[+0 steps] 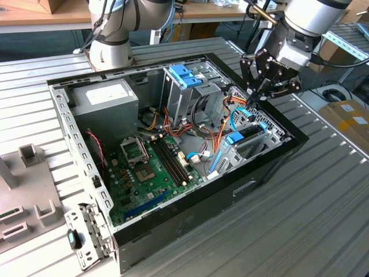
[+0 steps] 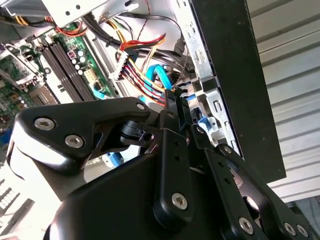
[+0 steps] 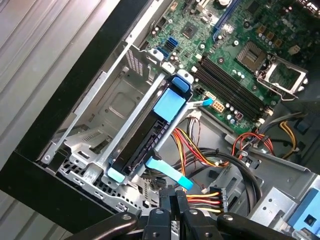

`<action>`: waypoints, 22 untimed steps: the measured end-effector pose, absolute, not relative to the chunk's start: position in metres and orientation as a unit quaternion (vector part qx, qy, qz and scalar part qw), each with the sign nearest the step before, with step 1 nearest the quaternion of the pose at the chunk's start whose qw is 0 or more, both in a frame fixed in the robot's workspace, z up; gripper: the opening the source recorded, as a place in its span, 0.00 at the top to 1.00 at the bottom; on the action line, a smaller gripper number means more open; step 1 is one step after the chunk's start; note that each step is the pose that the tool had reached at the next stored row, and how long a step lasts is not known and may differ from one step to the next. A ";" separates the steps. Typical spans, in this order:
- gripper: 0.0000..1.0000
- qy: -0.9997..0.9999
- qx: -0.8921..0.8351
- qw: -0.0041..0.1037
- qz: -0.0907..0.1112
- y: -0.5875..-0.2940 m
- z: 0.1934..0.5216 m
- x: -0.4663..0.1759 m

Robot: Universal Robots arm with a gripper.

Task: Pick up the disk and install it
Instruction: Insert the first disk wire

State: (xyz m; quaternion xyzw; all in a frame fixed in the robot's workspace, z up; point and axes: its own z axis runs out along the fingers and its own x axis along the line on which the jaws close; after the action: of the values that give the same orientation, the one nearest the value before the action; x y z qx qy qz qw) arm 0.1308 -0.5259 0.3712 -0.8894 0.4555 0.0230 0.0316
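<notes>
While the disk (image 3: 150, 131) is sitting seated in its bay at the case's front corner, blue rails aligning it there, the claw (image 1: 258, 92) is hovering just above, fingers apparently pressed together, gripping nothing.

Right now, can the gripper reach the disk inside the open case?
Probably yes. The gripper hangs close over the disk, whose upper side lies uncovered. The coloured cables beside it run close and might brush the jaws.
</notes>
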 end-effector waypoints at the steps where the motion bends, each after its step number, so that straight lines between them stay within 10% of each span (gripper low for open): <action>1: 0.84 0.459 -0.887 0.032 0.023 -0.526 0.371 0.131; 22: 0.84 0.548 -0.836 0.034 0.019 -0.526 0.371 0.131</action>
State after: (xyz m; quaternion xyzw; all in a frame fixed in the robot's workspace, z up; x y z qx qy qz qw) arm 0.1308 -0.5259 0.3711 -0.8358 0.5477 0.0194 0.0339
